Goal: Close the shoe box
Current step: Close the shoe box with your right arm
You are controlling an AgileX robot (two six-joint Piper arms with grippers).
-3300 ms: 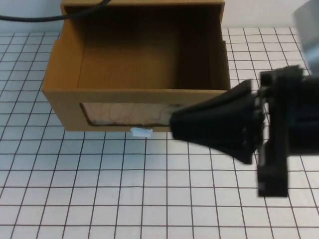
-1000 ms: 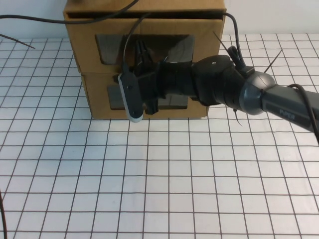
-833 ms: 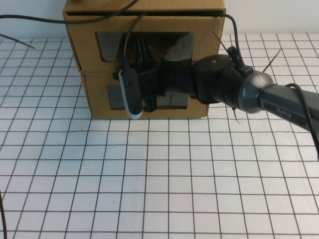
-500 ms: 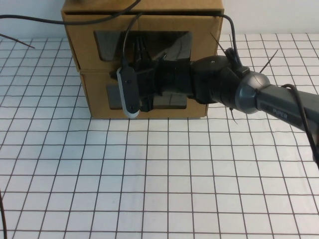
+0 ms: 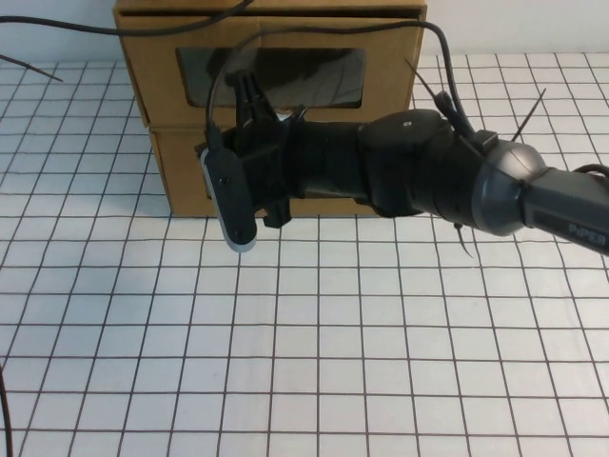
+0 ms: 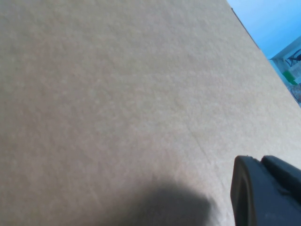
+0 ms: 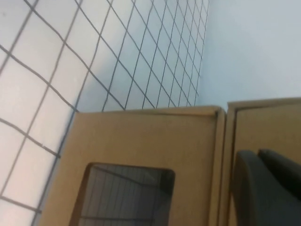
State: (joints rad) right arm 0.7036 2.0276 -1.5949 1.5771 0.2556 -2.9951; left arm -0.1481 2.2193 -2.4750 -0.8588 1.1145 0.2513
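Two brown cardboard boxes stand stacked at the back of the grid table. The upper one is the shoe box (image 5: 152, 81); its clear window (image 5: 271, 76) shows and its drawer front sits flush with the shell. Its white tab is hidden behind my arm. My right gripper (image 5: 250, 100) is shut and empty, just in front of the seam between the boxes. In the right wrist view its fingers (image 7: 263, 188) stand close to a box front (image 7: 141, 136). My left gripper (image 6: 263, 193) is shut, right against a plain cardboard face (image 6: 117, 94); it is out of the high view.
The matching lower box (image 5: 176, 176) is mostly hidden behind my right arm (image 5: 428, 176), which crosses from the right. A black cable (image 5: 86, 29) runs across the top of the boxes. White grid tabletop (image 5: 304, 343) lies in front.
The drawer, pulled out 3.3 s ago, is pushed in. Over the last second my right gripper has drawn back and down from the box front, uncovering the upper window.
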